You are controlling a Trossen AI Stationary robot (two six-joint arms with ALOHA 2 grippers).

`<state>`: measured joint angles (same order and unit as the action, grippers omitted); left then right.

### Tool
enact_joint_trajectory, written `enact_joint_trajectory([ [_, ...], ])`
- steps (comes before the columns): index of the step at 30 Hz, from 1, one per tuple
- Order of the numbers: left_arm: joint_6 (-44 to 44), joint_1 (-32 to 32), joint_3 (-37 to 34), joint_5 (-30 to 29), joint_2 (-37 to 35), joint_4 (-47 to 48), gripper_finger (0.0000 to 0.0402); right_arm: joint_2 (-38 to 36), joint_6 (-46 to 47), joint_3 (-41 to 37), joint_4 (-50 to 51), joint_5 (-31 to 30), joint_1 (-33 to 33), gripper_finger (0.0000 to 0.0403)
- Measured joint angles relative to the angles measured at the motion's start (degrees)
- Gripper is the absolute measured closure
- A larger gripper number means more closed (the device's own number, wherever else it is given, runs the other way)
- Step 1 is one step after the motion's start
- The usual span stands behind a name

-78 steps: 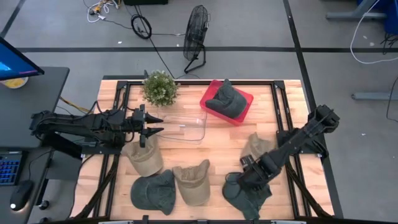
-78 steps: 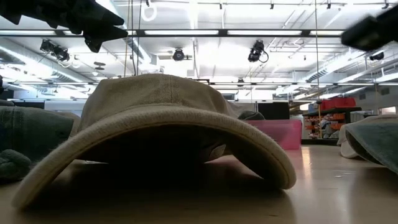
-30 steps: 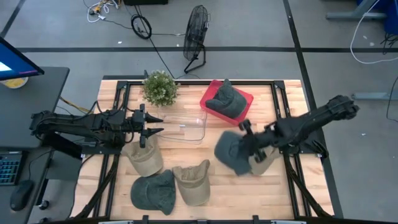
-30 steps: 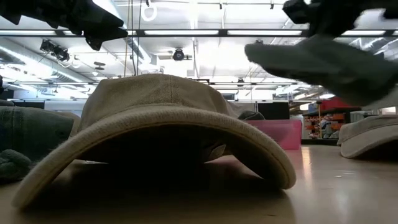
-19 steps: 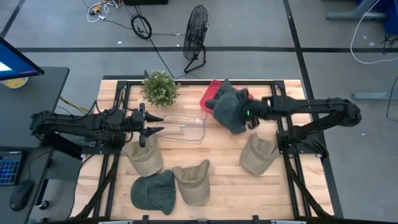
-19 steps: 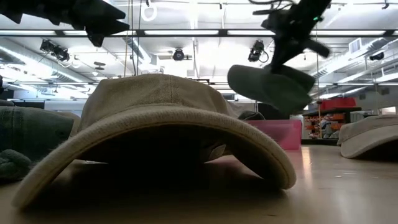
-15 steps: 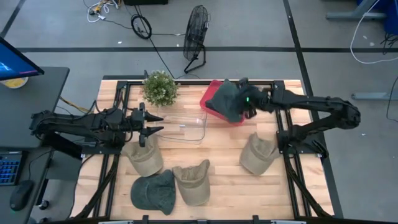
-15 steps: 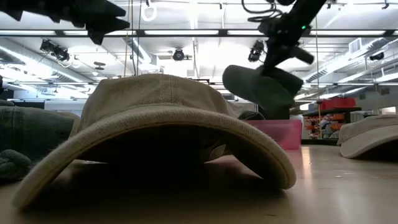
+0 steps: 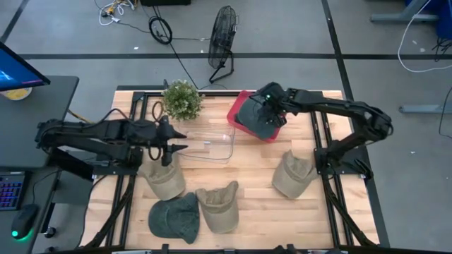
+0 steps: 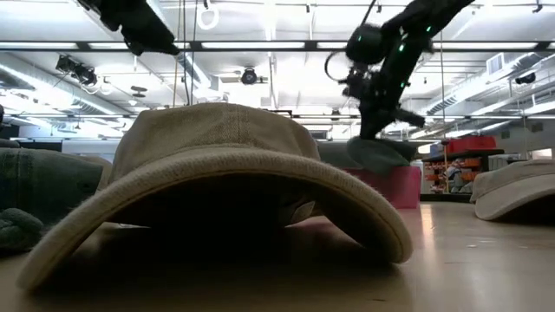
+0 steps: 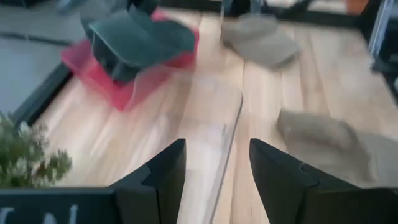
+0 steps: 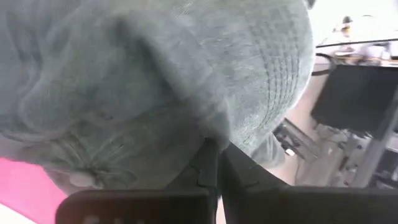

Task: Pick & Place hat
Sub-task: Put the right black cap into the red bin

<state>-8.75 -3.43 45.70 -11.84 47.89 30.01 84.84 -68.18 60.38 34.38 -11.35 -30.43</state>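
Note:
A dark green hat (image 9: 253, 116) hangs over the red bin (image 9: 281, 113) at the table's far side, with my right gripper (image 9: 271, 106) shut on it. In the low view the gripper (image 10: 378, 117) points down above the hat (image 10: 375, 152) and the bin (image 10: 401, 187). Whether another hat lies under it in the bin is hidden. My left gripper (image 9: 174, 142) hovers open at the left end of a clear tray (image 9: 212, 144), nothing between its fingers (image 11: 163, 174). My right gripper pinches a fold of the green hat's cloth (image 12: 208, 134) between its two shut fingers, beside the stitched brim (image 12: 273, 68). The fingers come from above, pointing down. The hat hangs below them, its lower part at the bin's rim; whether it rests there, I cannot tell.
Two tan hats (image 9: 164, 180) (image 9: 219, 207) and a dark green hat (image 9: 175, 217) lie near the front left, another tan hat (image 9: 293, 174) at the right. A potted plant (image 9: 181, 99) stands at the far left. One tan hat (image 10: 217, 173) fills the low view.
My right gripper has carried the green hat from the table's middle right toward the far edge, over the red bin, and lowered it; the hat has gone from swinging out sideways to hanging straight below the fingers. My left gripper has turned a little.

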Motion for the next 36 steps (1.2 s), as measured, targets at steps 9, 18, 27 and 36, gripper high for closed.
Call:
enact_joint_trajectory([
  [9, -5.6, -0.5, 1.8, 0.0, 2.5, 3.0, 0.0220, 5.8, -4.3, 0.1, -5.7, -0.1, -2.3, 0.0393],
  [18, -9.1, -0.5, 1.8, 0.0, 2.4, 2.9, 0.0220, 6.0, 2.6, 0.1, -6.3, -0.5, -2.6, 0.0341],
  [27, -11.7, -0.5, 1.8, 0.0, 2.4, 2.8, 0.0220, 4.6, 7.9, 0.0, -6.2, -18.0, 0.6, 0.0264],
  [36, -11.7, -0.5, 1.8, 0.0, 2.4, 2.8, 0.0220, 0.7, 18.4, 0.0, -2.9, -17.7, 6.8, 0.0235],
])
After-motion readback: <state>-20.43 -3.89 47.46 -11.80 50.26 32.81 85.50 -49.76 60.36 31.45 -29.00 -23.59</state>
